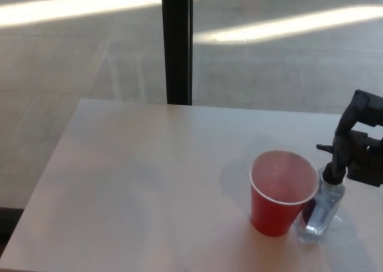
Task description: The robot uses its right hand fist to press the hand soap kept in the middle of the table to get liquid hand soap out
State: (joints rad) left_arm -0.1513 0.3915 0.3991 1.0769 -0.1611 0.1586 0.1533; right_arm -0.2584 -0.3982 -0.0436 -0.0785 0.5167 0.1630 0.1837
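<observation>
Black right hand [361, 145] sits atop the soap bottle [322, 209] near the bench's right edge — fingers' state unclear — press downward next.

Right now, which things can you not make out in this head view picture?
- Right hand: cut off by the picture's right edge, so open or shut is unclear.
- Pump head of the soap bottle: dark against the hand, so contact cannot be judged.
- Bottle's lower left side: hidden behind the red cup.
- Inside the cup: too blurred to tell if any soap is there.
- Left hand: not in view.
</observation>
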